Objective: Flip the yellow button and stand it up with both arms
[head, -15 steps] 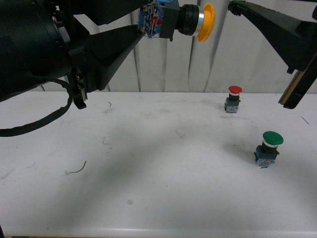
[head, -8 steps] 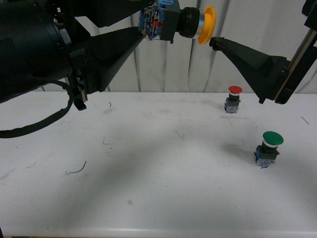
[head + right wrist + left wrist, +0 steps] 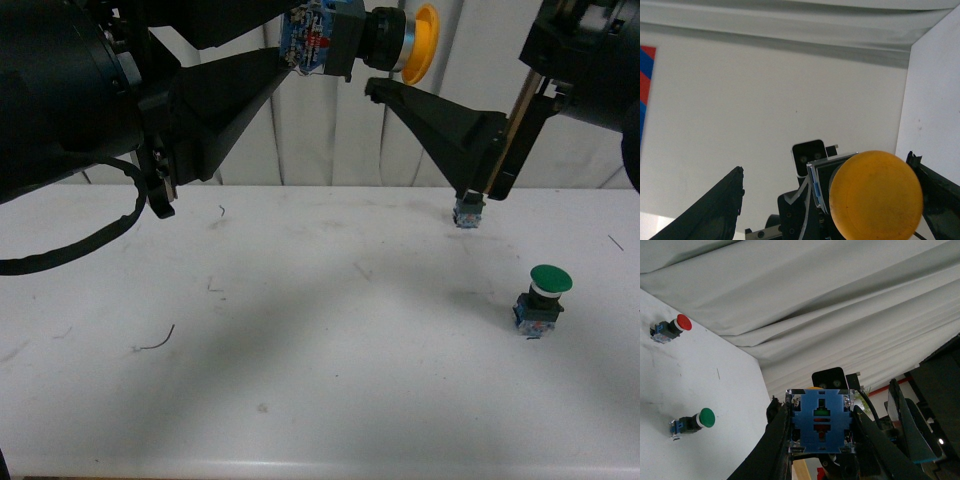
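Front view: the left claw (image 3: 300, 45) is gripping the blue-grey base of the yellow button (image 3: 385, 40), holding it high above the white counter (image 3: 300, 350) in front of the curtain (image 3: 330, 130). The button is lying sideways, with its cap pointing toward the robot's right. One black finger (image 3: 440, 125) of the right arm is reaching in just beneath the button's collar; contact cannot be judged here.

Left wrist view: this view is showing the underside of the base, clamped between both left fingers (image 3: 775, 440).

Right wrist view: the right claw (image 3: 825, 162) is standing wide open, its fingers spread to either side of the yellow cap and not closing on it.

Front view, further right: the right finger is covering the cap of the red button (image 3: 466, 213), while the left wrist view is showing that cap in full. The green button (image 3: 541, 298) is standing upright on the counter, nearer the camera.
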